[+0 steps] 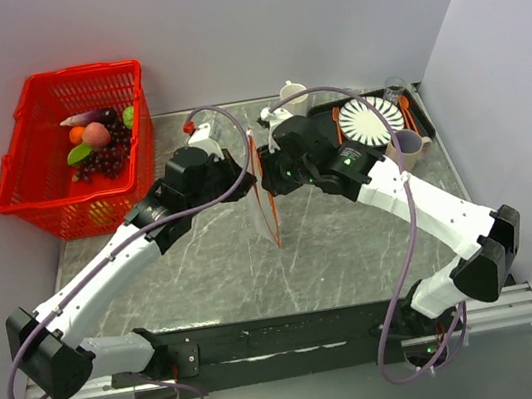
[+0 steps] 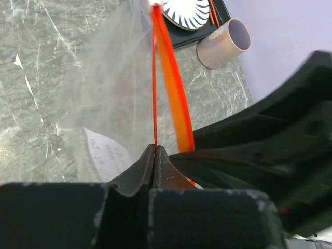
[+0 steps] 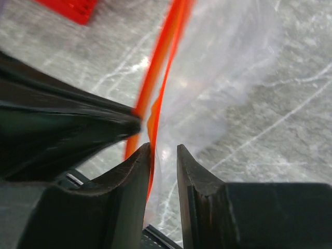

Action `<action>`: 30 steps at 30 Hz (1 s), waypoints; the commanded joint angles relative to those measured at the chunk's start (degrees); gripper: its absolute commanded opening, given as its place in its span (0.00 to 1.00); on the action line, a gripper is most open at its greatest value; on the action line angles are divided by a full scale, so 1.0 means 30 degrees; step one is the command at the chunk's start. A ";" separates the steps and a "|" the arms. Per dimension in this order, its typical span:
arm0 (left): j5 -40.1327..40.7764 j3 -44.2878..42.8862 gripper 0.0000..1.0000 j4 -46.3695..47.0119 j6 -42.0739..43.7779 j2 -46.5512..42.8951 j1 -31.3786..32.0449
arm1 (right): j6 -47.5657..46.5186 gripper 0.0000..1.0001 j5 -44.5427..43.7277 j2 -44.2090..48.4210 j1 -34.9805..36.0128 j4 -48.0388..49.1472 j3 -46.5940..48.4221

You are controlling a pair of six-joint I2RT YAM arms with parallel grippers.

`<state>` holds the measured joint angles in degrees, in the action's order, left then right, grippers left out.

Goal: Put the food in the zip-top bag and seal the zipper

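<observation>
Two grippers meet at the bag [image 1: 261, 215], which is held up edge-on over the middle of the table [image 1: 354, 246]. The left gripper [image 2: 154, 149] is pressed together, pinching the zipper [image 2: 174, 88]. The right gripper [image 3: 164, 150] stands slightly spread, with the zipper between its fingers.

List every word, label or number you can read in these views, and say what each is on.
White slip at the zip-top bag: a few lines of dark writing, too blurred to read.
No other text shows in any view.
</observation>
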<state>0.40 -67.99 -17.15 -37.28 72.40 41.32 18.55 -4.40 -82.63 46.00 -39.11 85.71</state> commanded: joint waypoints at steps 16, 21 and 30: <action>-0.0394 0.0366 0.01 -0.0582 -0.0758 -0.1135 -0.2284 | 0.2076 0.00 -1.3318 -0.3069 -0.0479 -0.6648 0.4620; -0.0546 0.1331 0.01 -0.1285 -0.0320 -0.1602 -0.3547 | 0.3162 0.00 -1.5402 -0.3628 -0.0713 -0.7584 0.5120; -0.0423 0.2476 0.01 -0.0912 0.0180 -0.1986 -0.3988 | 0.1563 0.02 -1.2590 -0.2315 -0.0860 -0.6045 0.4712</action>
<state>-2.68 -61.91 -19.53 -38.59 67.83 31.14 27.16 -43.57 -94.52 44.75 -58.70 98.37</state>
